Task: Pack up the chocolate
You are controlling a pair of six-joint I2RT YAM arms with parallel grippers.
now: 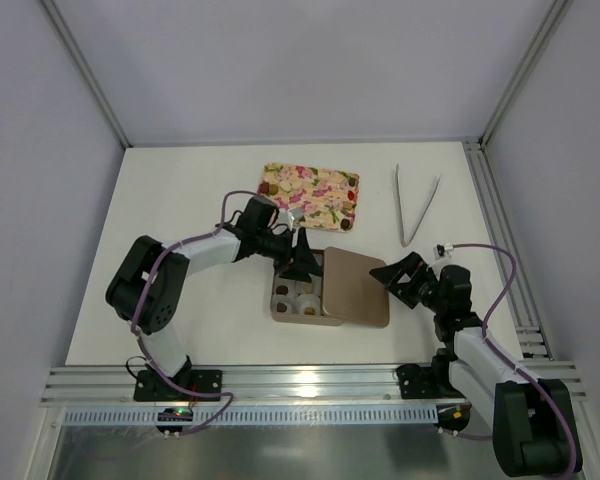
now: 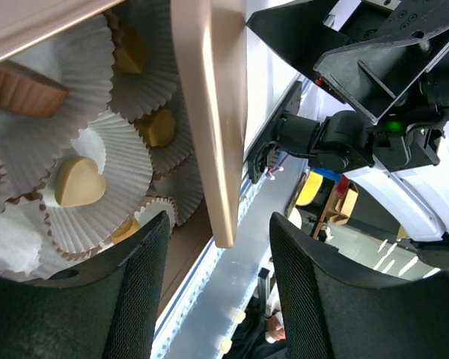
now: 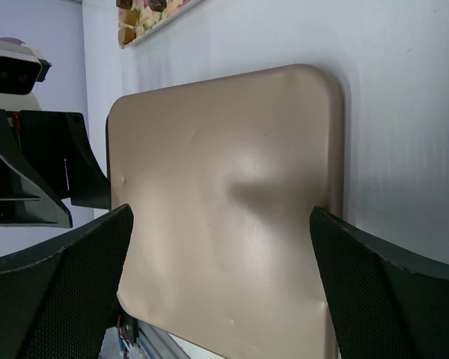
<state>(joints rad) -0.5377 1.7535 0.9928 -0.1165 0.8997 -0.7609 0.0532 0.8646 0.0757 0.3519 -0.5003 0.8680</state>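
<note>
A tan box (image 1: 278, 312) lined with white paper cups (image 2: 108, 161) sits mid-table, its tan lid (image 1: 358, 288) lying across its right part. In the left wrist view the cups hold chocolate: a tan heart (image 2: 79, 182), a brown piece (image 2: 22, 88) and golden pieces (image 2: 159, 127). A few chocolates (image 1: 352, 184) lie on the floral tray (image 1: 310, 193). My left gripper (image 1: 302, 262) hovers open and empty over the box's far edge, with the lid's edge (image 2: 217, 112) ahead of its fingers (image 2: 138, 288). My right gripper (image 1: 395, 278) is open at the lid's right end; the lid (image 3: 232, 209) fills the gap between its fingers (image 3: 60, 288).
Metal tongs (image 1: 417, 205) lie at the back right, right of the floral tray. An aluminium rail (image 1: 310, 382) runs along the table's near edge, with another rail (image 1: 500, 240) on the right side. White walls enclose the table.
</note>
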